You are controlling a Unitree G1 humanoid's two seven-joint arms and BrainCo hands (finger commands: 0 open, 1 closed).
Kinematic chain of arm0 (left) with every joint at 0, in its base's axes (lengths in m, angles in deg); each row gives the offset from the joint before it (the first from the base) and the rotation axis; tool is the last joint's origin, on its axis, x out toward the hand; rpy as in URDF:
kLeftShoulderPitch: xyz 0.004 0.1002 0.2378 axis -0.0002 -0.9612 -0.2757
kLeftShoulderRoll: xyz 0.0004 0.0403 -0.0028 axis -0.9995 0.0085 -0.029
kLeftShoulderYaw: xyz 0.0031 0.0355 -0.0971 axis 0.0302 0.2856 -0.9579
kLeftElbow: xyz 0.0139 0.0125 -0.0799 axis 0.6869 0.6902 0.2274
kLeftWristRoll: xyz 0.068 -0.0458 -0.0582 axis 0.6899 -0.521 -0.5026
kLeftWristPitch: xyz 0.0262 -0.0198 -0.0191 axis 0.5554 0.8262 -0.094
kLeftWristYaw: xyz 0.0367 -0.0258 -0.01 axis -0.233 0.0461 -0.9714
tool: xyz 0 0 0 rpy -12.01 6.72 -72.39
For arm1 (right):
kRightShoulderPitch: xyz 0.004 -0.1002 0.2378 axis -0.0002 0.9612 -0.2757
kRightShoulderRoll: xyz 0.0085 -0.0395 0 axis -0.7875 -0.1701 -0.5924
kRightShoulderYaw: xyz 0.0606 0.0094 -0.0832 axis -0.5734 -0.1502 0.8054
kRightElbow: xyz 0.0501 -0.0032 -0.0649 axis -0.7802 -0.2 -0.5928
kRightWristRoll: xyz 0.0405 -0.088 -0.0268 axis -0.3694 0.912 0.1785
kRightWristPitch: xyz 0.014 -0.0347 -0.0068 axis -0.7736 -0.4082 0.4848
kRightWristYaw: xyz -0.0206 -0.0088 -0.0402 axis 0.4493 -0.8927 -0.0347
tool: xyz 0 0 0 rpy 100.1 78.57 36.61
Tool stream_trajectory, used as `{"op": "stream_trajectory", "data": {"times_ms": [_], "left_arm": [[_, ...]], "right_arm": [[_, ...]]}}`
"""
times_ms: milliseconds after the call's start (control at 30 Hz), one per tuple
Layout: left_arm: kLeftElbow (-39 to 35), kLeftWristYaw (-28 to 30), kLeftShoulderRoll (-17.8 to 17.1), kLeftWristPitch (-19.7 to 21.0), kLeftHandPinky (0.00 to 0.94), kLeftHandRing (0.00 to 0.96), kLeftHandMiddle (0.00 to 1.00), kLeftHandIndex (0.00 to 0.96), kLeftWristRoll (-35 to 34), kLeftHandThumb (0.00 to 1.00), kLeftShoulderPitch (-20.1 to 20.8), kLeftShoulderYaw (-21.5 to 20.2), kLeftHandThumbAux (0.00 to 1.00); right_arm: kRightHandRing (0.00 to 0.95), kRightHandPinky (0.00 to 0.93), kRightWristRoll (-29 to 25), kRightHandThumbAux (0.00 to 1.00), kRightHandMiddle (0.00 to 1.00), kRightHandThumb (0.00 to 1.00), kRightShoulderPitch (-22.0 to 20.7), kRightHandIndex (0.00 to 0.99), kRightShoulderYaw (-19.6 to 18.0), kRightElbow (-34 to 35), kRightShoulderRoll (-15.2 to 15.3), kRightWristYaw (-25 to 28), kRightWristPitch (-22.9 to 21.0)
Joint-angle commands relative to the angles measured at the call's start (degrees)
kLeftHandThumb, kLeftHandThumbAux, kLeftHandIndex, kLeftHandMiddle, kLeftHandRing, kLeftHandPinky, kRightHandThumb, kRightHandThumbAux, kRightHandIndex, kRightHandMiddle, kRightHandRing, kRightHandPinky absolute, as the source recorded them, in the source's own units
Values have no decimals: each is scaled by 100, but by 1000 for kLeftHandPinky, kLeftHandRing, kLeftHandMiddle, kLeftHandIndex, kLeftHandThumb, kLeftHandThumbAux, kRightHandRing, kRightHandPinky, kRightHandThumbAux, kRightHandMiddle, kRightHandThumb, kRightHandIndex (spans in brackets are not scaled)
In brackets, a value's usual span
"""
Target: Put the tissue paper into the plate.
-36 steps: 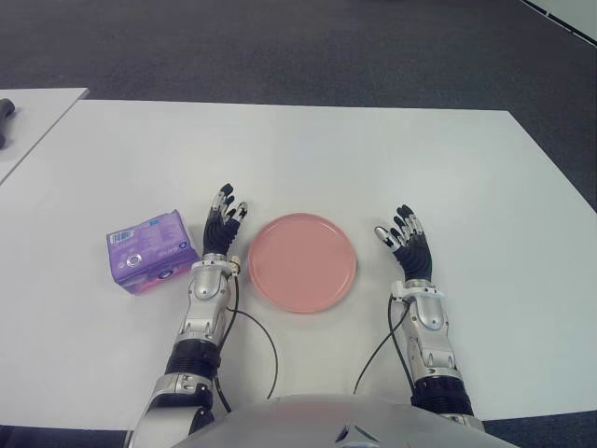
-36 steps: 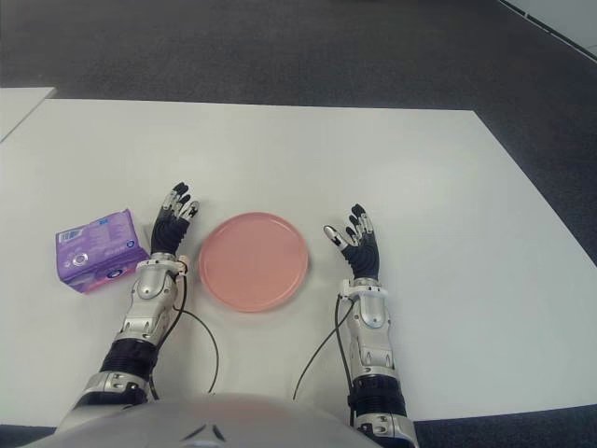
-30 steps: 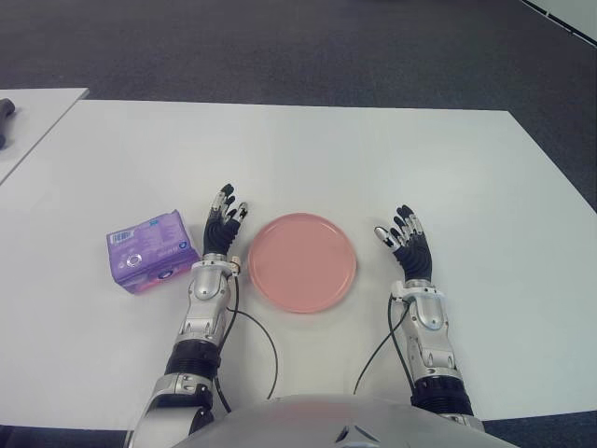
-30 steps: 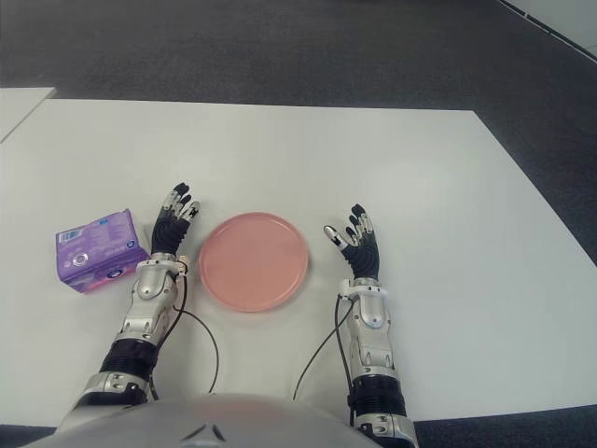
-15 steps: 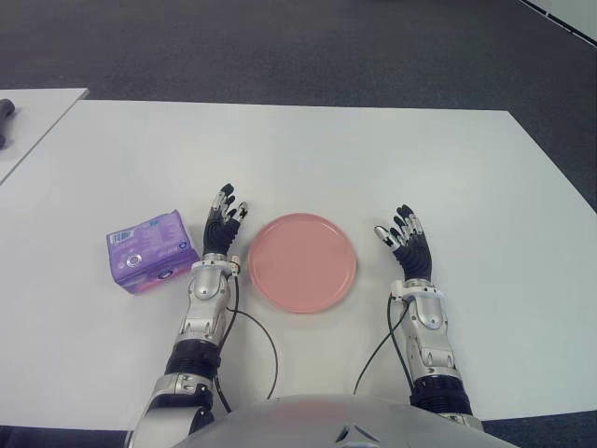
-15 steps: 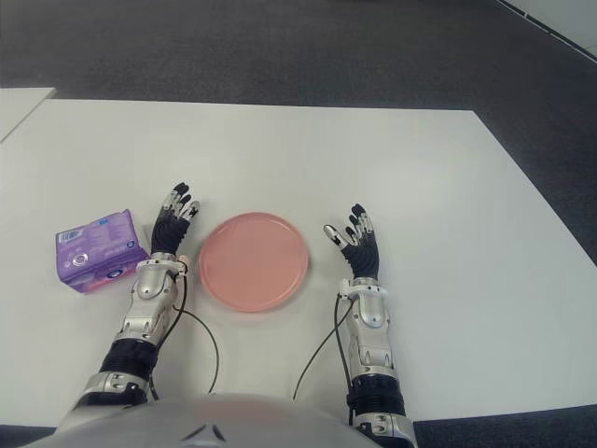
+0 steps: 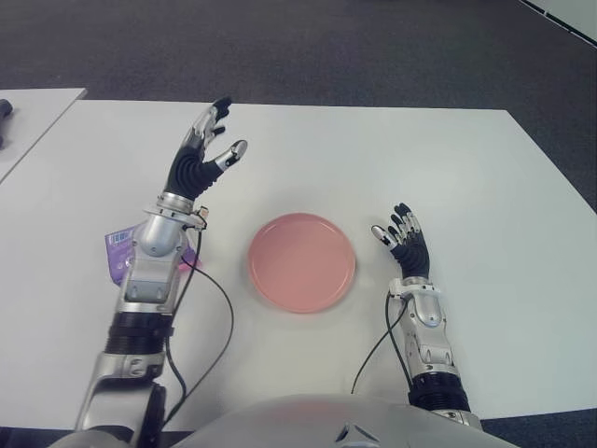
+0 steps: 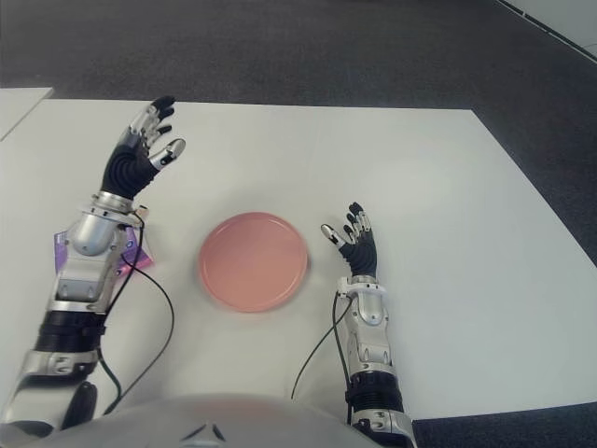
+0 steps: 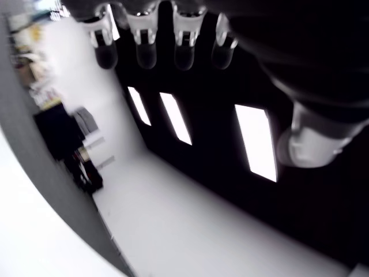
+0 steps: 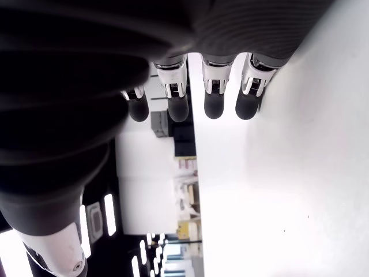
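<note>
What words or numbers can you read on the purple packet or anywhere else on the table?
None can be read.
Purple tissue packet: mostly hidden behind the raised left hand's arm; a pale label patch shows, but its print is too small to read.
Pink plate: plain, no writing.
White table: no marks or signs.
Right hand, beside the plate: no readable label.

You see a white table (image 7: 448,159) on dark grey carpet (image 7: 308,51), with a second white table's corner (image 7: 28,117) at far left.
</note>
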Motion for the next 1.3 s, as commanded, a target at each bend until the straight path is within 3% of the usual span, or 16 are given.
{"op": "stream_trajectory", "data": {"times_ms": [33, 267, 467, 567, 833, 1033, 1167, 1300], "left_arm": [[-87, 143, -381, -91, 0, 0, 0, 0, 114, 31, 120, -173, 371], [-194, 118, -546, 9, 0, 0, 0, 0, 77, 46, 291, -281, 306], [-334, 211, -992, 134, 0, 0, 0, 0, 288, 78, 430, -457, 241], [-804, 560, -1445, 426, 0, 0, 0, 0, 153, 91, 272, -725, 231], [-1673, 1040, -2159, 1060, 0, 0, 0, 0, 204, 109, -76, -1259, 207], [-2398, 2083, -3259, 1558, 0, 0, 0, 0, 315, 134, -607, -1855, 202], [-2499, 2793, -3832, 1632, 0, 0, 0, 0, 326, 140, -933, -2045, 210], [-2334, 3050, -4094, 1237, 0, 0, 0, 0, 549, 134, -1289, -2187, 220]], "right_arm": [[0, 21, 23, 728, 0, 108, 12, 0, 13, -168, -48, -41, -38], [0, 24, 28, 726, 0, 114, 36, 0, 25, -162, -66, -59, -24], [0, 22, 38, 719, 0, 112, 88, 0, 49, -131, -76, -49, -26], [0, 20, 25, 714, 0, 110, 101, 0, 52, -118, -81, -42, -63], [0, 23, 22, 708, 0, 114, 103, 0, 76, -137, -106, -37, -78], [0, 26, 33, 715, 0, 128, 97, 0, 112, -178, -139, -26, -69], [0, 32, -7, 727, 0, 129, 117, 0, 114, -155, -155, 10, -81], [0, 37, -54, 733, 0, 127, 95, 0, 92, -239, -182, 43, -9]]}}
